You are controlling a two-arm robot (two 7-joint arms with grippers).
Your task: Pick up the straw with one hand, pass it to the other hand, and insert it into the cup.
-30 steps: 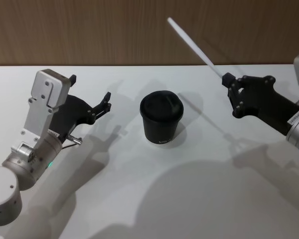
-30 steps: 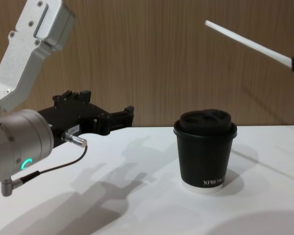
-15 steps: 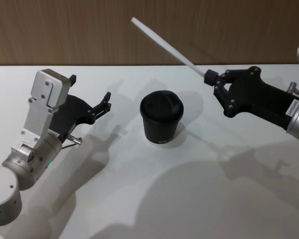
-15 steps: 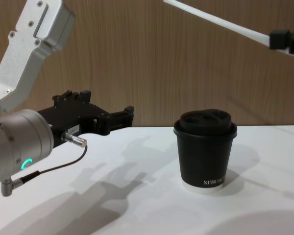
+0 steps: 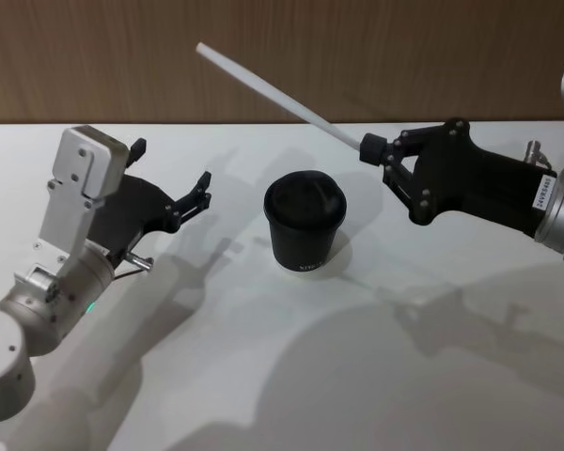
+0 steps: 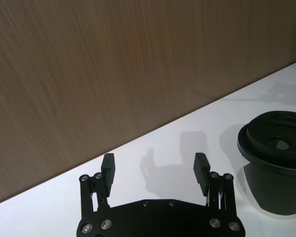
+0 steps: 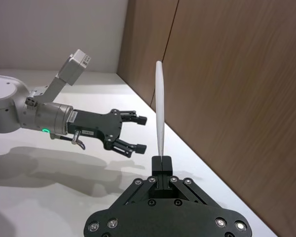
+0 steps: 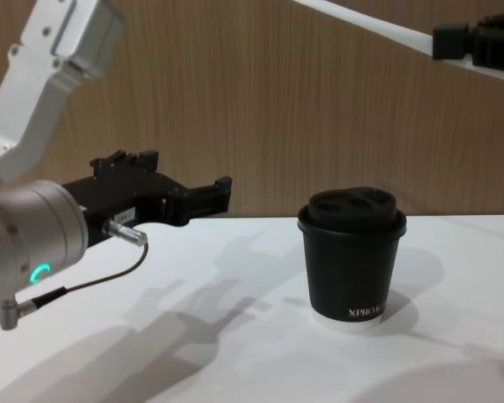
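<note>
The thin white straw (image 5: 273, 91) is held in the air, slanting up and to the left over the table behind the cup. My right gripper (image 5: 374, 150) is shut on it near its lower end, up and to the right of the cup; in the right wrist view the straw (image 7: 160, 108) rises from between the closed fingertips. The black lidded cup (image 5: 304, 226) stands upright mid-table, with "XPRO" lettering visible on the cup (image 8: 353, 260) in the chest view. My left gripper (image 5: 202, 193) hovers open and holding nothing left of the cup, its fingers (image 6: 202, 168) spread apart.
A wooden wall (image 5: 103, 56) runs along the table's far edge. A thin dark cable with a metal plug (image 8: 126, 238) hangs from the left wrist. White tabletop (image 5: 291, 366) stretches in front of the cup.
My right gripper has carried the straw leftward and nearer the cup, with the straw's tip swinging further left. The left arm has barely shifted and stays open.
</note>
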